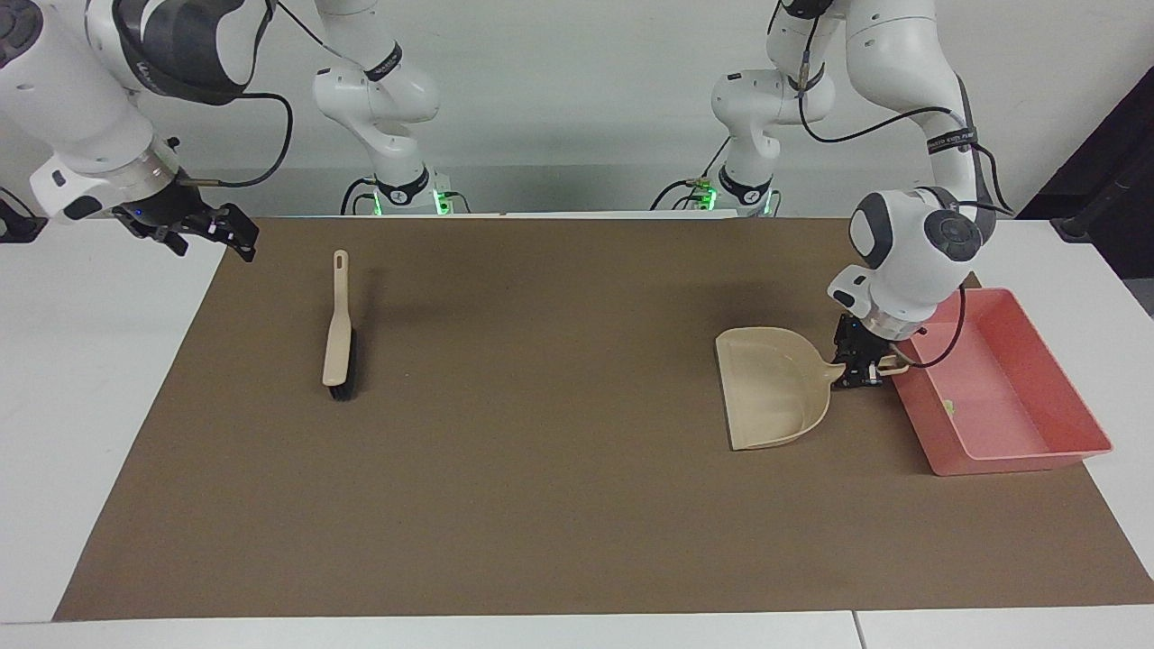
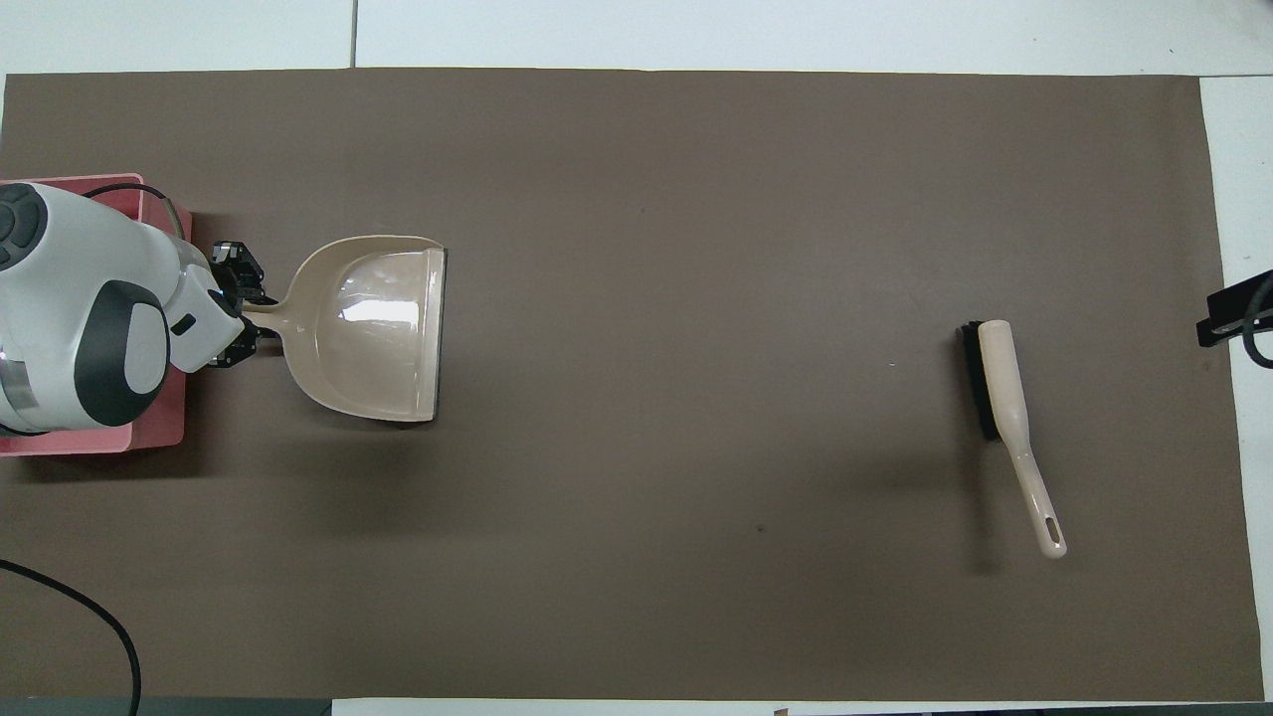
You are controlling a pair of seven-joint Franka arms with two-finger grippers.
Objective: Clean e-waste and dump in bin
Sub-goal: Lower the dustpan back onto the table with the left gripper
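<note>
The beige dustpan (image 1: 771,388) (image 2: 373,328) sits level, low at the brown mat, beside the bin and with its mouth facing away from it. My left gripper (image 1: 861,363) (image 2: 239,318) is shut on the dustpan's handle. The bin (image 1: 1019,455) (image 2: 159,438) is a pink tray at the left arm's end of the mat. A small pale green bit of e-waste (image 1: 948,406) lies inside it. In the overhead view my left arm hides most of the bin. My right gripper (image 1: 236,236) (image 2: 1218,323) hangs open and empty over the mat's edge at the right arm's end.
A beige hand brush (image 1: 338,333) (image 2: 1004,388) with black bristles lies on the mat toward the right arm's end, its handle pointing to the robots. The brown mat (image 1: 541,469) covers most of the white table.
</note>
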